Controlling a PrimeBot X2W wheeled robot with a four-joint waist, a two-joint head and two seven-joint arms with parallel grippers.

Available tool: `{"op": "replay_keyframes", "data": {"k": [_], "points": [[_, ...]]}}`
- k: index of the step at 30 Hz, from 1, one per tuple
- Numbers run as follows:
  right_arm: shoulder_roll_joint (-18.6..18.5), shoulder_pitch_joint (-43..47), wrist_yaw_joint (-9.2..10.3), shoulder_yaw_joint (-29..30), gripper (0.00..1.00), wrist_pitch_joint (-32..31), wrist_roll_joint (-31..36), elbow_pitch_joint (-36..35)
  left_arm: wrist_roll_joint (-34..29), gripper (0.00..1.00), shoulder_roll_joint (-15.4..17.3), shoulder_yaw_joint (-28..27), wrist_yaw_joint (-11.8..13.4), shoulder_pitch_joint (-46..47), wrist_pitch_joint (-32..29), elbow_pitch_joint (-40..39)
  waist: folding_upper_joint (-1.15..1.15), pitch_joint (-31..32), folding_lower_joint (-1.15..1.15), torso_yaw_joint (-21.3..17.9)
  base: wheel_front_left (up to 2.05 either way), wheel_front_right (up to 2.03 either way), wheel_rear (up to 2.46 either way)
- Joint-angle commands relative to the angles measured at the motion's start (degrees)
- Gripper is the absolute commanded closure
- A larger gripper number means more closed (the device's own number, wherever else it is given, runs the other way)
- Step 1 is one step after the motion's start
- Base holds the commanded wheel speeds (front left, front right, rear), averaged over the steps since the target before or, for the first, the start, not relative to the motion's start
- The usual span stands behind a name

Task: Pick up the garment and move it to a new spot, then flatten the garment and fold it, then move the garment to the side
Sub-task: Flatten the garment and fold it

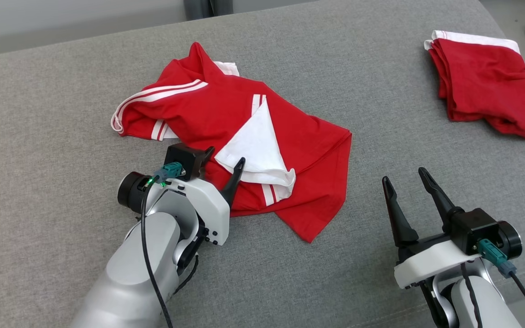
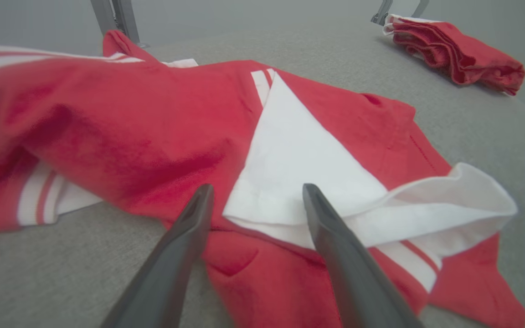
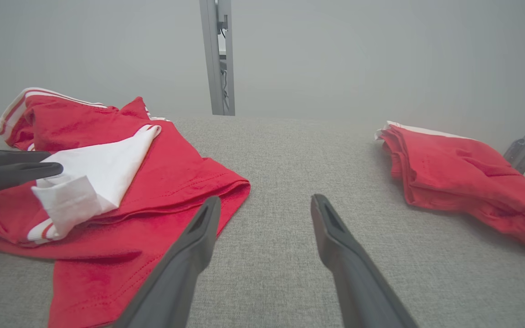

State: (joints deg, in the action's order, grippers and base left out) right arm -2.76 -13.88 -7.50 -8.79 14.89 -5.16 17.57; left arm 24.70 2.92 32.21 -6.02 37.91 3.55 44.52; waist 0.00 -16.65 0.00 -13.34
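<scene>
At the near edge of the garment (image 1: 208, 109), the left gripper (image 1: 226, 155) is open by the white flap (image 1: 253, 141), probably a good pinch point on such soft, light cloth, and the right gripper (image 1: 404, 174) is open too.

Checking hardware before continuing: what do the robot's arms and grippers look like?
Both have silver-grey forearms and white wrist shells. The left gripper and right gripper each carry two long, dark, tapering fingers on a black block. A black cable meets a teal plug at each wrist; a green light glows by the left one.
</scene>
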Motion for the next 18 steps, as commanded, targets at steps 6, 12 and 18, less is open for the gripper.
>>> {"op": "replay_keyframes", "data": {"k": [6, 12, 18], "points": [[-0.2, -0.7, 0.00, 0.1, 0.00, 0.3, 0.2, 0.2, 1.9, 0.55, 0.2, 1.0, -0.6, 1.3, 0.5, 0.6, 0.00, 0.3, 0.00, 0.4, 0.00, 0.00, 0.00], [-0.2, -0.5, 0.00, 0.2, 0.00, 0.3, 0.1, 0.3, 3.4, 1.00, 0.2, 2.2, -0.8, 1.6, 1.0, 0.9, 0.00, 0.5, 0.00, 0.8, 0.00, 0.00, 0.00], [-0.2, -0.3, 0.00, 0.1, 0.00, 0.3, 0.2, 0.4, 4.1, 1.00, 0.1, 2.4, -0.3, 1.9, 2.7, 1.4, 0.00, 0.9, 0.00, 1.1, 0.00, 0.00, 0.00]]}}
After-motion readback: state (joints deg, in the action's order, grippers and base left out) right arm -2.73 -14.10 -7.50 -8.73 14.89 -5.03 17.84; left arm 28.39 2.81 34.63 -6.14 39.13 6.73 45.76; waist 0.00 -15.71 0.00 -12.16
